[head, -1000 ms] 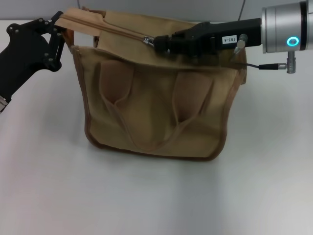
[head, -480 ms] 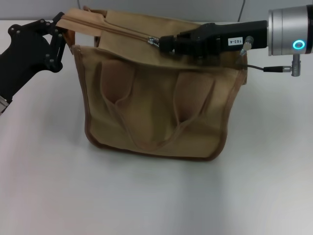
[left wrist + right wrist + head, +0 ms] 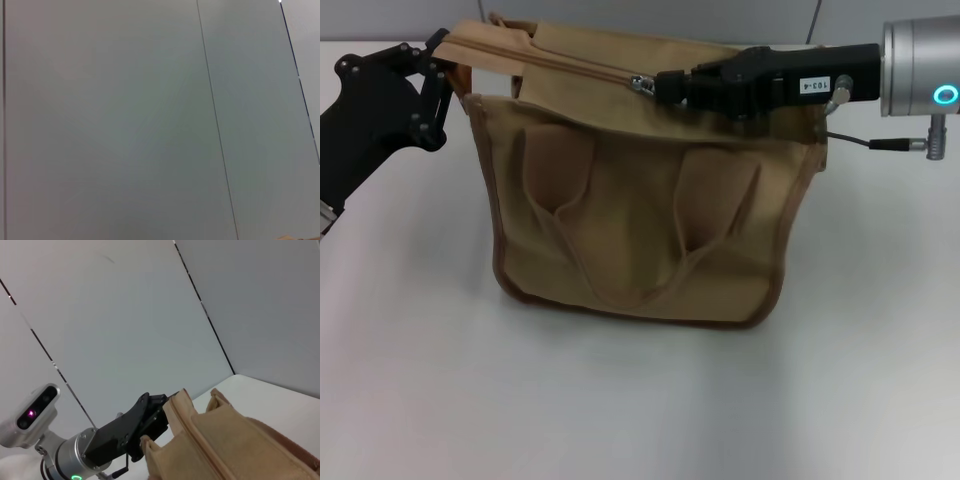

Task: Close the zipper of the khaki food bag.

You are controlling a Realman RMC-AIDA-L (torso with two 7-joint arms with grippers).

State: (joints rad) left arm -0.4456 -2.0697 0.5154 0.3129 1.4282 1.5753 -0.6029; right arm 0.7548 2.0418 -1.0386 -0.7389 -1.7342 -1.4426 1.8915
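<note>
The khaki food bag (image 3: 640, 220) stands upright on the white table in the head view, its handles hanging down the front. The tan zipper (image 3: 565, 66) runs along the top panel, and its silver pull tab (image 3: 641, 84) sits about mid-length. My right gripper (image 3: 665, 88) reaches in from the right and is shut on the pull tab. My left gripper (image 3: 442, 58) is shut on the bag's top left corner. In the right wrist view the bag's top (image 3: 225, 440) and the left gripper (image 3: 150, 427) on its far corner show. The left wrist view shows only grey wall.
The white table (image 3: 620, 400) spreads in front of and beside the bag. A grey panelled wall (image 3: 150, 120) stands behind. The right arm's silver wrist (image 3: 920, 70) with a cable hangs past the bag's right end.
My right gripper has moved to the right along the top of the bag, drawing the pull tab with it. The left gripper has stayed on the corner.
</note>
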